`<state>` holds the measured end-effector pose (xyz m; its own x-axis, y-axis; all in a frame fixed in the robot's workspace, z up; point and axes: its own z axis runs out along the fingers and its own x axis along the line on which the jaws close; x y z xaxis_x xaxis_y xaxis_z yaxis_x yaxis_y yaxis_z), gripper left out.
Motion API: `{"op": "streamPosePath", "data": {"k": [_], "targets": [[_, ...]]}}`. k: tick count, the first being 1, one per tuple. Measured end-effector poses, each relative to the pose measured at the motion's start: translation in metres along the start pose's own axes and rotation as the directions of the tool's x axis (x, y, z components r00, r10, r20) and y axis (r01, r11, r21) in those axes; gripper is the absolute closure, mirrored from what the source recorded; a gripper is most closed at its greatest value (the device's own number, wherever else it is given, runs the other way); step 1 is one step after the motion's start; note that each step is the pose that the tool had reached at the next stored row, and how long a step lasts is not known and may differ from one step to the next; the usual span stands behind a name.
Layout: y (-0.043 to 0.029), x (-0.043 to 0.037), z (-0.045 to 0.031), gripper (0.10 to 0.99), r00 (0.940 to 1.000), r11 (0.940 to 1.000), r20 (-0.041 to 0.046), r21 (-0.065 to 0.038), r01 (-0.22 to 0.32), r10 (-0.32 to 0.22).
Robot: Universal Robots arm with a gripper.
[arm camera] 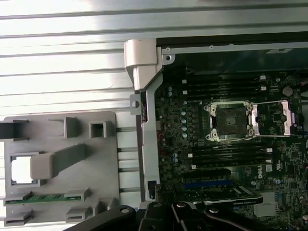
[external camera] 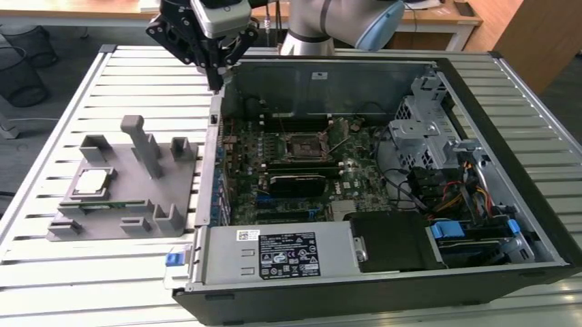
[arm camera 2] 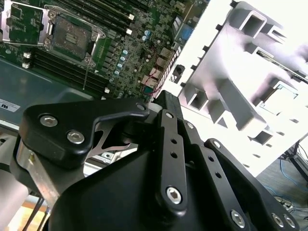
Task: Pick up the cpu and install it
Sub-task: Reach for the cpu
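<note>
Gripper (external camera: 217, 82): fingers together, nothing held, fingertips at the computer case (external camera: 382, 300) corner. The cpu (external camera: 94, 181) sits in the grey fixture (external camera: 100, 225), well apart from the fingertips. In the first wrist view, a post (arm camera: 57, 161) partly covers it.

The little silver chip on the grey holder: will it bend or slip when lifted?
The small flat silvery square chip looks metal-topped, so it probably stays stiff. Thin and small, it is likely light. Its shiny top may be slippery; lying flat in the grey plastic fixture, it should not roll.
</note>
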<state>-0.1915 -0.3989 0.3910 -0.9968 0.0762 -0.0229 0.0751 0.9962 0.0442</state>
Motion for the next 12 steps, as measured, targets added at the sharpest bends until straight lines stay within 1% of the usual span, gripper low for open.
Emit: {"op": "streamPosePath", "data": {"k": [12], "targets": [[-0.0005,0.0068,0.0003,0.98,1.0,1.0,-0.0009,0.0,0.0,0.0]]}}
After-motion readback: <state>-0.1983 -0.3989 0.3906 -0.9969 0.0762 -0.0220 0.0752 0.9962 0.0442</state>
